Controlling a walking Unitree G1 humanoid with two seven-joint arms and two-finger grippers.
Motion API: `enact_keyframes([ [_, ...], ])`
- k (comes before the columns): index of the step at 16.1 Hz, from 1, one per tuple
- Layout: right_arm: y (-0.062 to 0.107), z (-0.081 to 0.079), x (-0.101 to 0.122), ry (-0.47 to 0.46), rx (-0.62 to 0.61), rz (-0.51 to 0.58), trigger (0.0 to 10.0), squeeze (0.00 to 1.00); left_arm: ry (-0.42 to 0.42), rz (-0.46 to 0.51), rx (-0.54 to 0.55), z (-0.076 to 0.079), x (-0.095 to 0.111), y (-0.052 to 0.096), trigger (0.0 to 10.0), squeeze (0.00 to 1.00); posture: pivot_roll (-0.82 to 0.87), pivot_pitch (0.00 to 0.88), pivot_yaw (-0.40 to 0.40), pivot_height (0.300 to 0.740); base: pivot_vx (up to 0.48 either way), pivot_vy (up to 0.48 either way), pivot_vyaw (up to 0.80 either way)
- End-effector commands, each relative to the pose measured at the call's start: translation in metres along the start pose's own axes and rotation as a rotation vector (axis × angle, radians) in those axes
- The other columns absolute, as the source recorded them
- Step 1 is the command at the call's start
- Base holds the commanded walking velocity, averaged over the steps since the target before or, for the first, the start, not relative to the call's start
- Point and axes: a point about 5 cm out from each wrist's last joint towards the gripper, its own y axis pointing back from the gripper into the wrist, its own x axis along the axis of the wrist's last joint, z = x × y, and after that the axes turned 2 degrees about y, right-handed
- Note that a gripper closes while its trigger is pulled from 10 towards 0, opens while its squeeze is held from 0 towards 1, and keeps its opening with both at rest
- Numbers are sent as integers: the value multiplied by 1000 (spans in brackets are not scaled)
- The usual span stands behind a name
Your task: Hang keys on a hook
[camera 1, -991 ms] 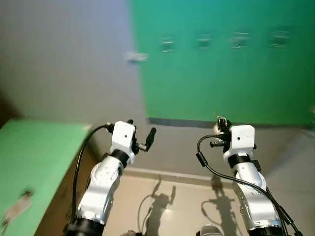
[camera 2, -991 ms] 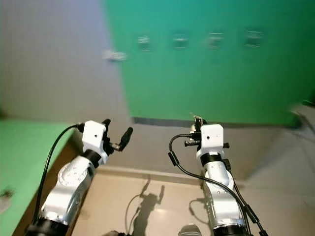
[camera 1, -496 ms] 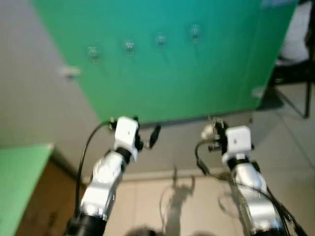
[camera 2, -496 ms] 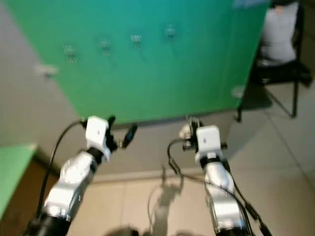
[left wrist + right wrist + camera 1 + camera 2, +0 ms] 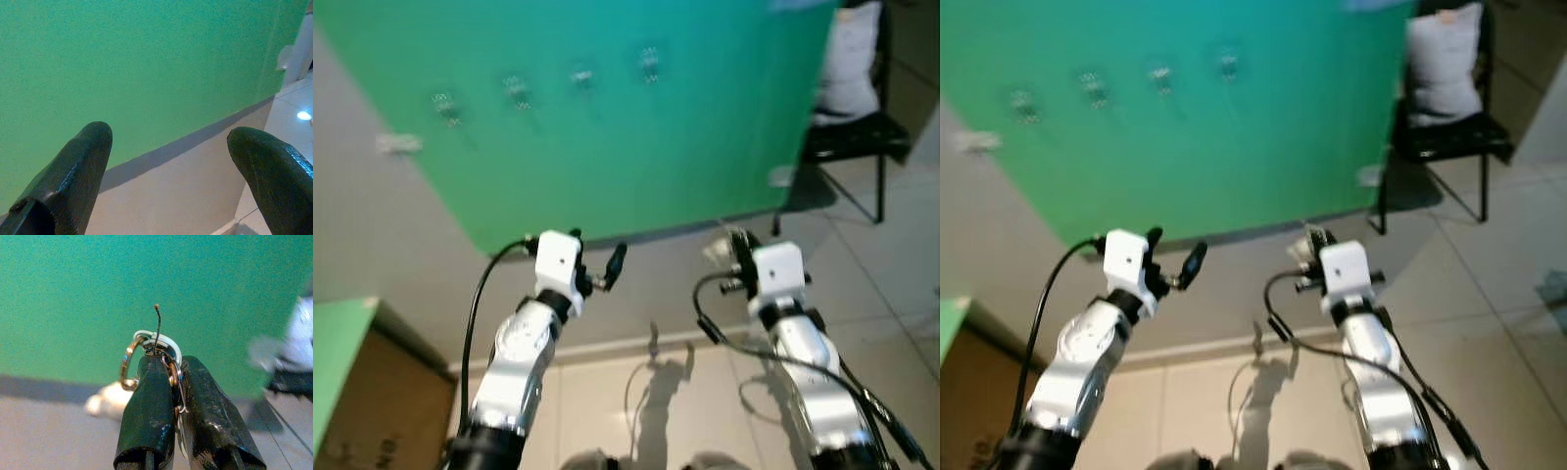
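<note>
A row of several small metal hooks [image 5: 517,90] runs high across the green wall panel [image 5: 705,127]. My right gripper [image 5: 167,367] is shut on a bunch of keys [image 5: 156,345]; a gold ring and a silver ring stick out past its fingertips, and a pale fob [image 5: 108,401] hangs beside them. In the eye views that gripper [image 5: 740,247] is held up at chest height, well below the hooks and to their right. My left gripper [image 5: 595,264] stands open with nothing between its fingers [image 5: 78,176], facing the green panel.
A black chair [image 5: 1440,137] with a white cushion stands at the right end of the green panel. A grey skirting strip runs along the wall foot above a pale tiled floor [image 5: 891,294]. A green-topped cabinet [image 5: 337,362] sits at the lower left.
The camera has swung right and tilted, so the hooks have shifted left and the chair has come into view. Both arms have swung with the camera, the right still shut on the keys.
</note>
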Motion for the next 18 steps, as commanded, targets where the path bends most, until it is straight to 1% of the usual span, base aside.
enact_keyframes([
  [1, -6, -4, 19, 15, 29, 72, 0, 102, 0, 38, 23, -5, 7, 2, 10000, 0, -268, 35, 133, 720, 0, 480, 0],
  [3, -10, -2, 30, 26, 37, 111, 0, 114, -2, 28, 12, -1, 5, 2, 10000, 0, -269, 34, 130, 720, 0, 480, 0],
  [4, -12, -2, 32, 28, 41, 117, 0, 114, -8, 25, 8, 0, 5, 2, 10000, 0, -269, 34, 130, 720, 0, 480, 0],
  [6, -14, -3, 35, 30, 48, 122, 0, 114, -25, 15, 5, 1, 4, 1, 10000, 0, -270, 35, 130, 720, 268, 397, 0],
  [7, -13, -5, 34, 27, 56, 118, 0, 110, -22, 15, -18, 3, 5, 1, 10000, 0, -269, 37, 130, 720, 296, 379, 0],
  [9, -12, -7, 33, 24, 68, 107, 0, 110, -33, 11, -22, 4, 4, 1, 10000, 0, -269, 41, 131, 720, 442, 0, 0],
  [10, -10, -10, 31, 20, 78, 93, 0, 106, -67, -24, -8, 3, 0, 1, 10000, 0, -269, 41, 131, 720, 0, 0, 0],
  [11, -10, -10, 31, 18, 80, 92, 0, 110, -63, -30, -5, 3, -1, 1, 10000, 0, -270, 44, 134, 720, 0, 0, 0],
  [12, -9, -10, 31, 18, 81, 90, 0, 110, -79, -32, 4, 2, -1, 1, 10000, 0, -270, 46, 135, 720, 0, 0, 0],
  [16, -10, -9, 35, 9, 67, 109, 0, 133, -81, -7, 5, 3, 3, 1, 10000, 0, -270, 49, 136, 720, 0, 0, 0],
  [17, -9, -7, 32, -14, 53, 93, 0, 157, -83, 1, 14, 2, 4, 0, 10000, 0, -270, 49, 136, 720, 0, 0, 0],
  [18, -9, -6, 29, -27, 47, 78, 0, 149, -77, 21, 20, 1, 7, 0, 10000, 0, -268, 51, 135, 720, 0, 0, 0],
])
